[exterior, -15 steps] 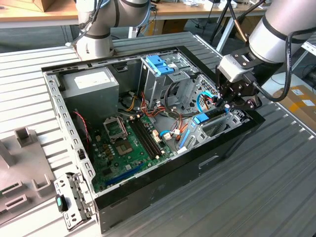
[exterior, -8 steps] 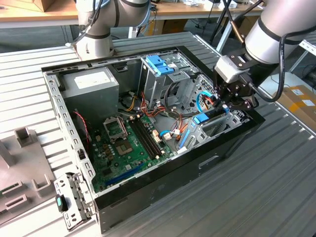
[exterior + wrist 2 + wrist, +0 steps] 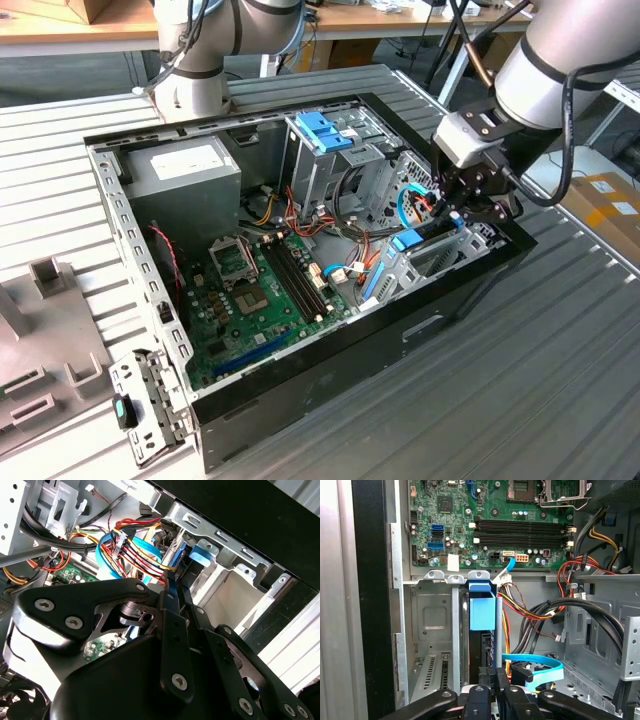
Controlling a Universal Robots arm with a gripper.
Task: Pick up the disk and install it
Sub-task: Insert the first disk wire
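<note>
1. Exterior view: an open black desktop computer case (image 3: 300,385) lies on its side on a ribbed grey metal table (image 3: 560,380), with the green motherboard (image 3: 260,290) exposed inside.
   - The black gripper (image 3: 468,210) on the pale robot arm hangs over the case's corner at about three o'clock from the case's middle.
   - The disk (image 3: 408,241), a grey hard drive in a light-blue plastic carrier frame, stands on edge in the low silver metal bay there.
   - The disk is just beside the gripper, at about eight o'clock from it.
   - The tall grey metal drive cage with a blue plastic bracket on top (image 3: 322,130) stands apart, at about twelve o'clock from the case's middle.

2. Second wrist view: the gripper (image 3: 172,577) is clenched, its two black fingers (image 3: 175,610) nearly together, most likely stopped by something thin between them.
   - The blue end of the disk (image 3: 199,555) lies just beyond the tips, seated in the silver bay.
   - I cannot tell whether the tips touch it.
   - A bundle of red, yellow and blue cables (image 3: 135,550) runs beside them.

3. First wrist view: the gripper (image 3: 495,672) sits at the near end of the bay slot, in line with the disk (image 3: 482,611).
   - The disk's blue frame rises between the bay's metal walls.
   - The motherboard (image 3: 485,510) lies past the disk.
   - A flat light-blue cable (image 3: 535,662) loops beside the gripper.
</note>
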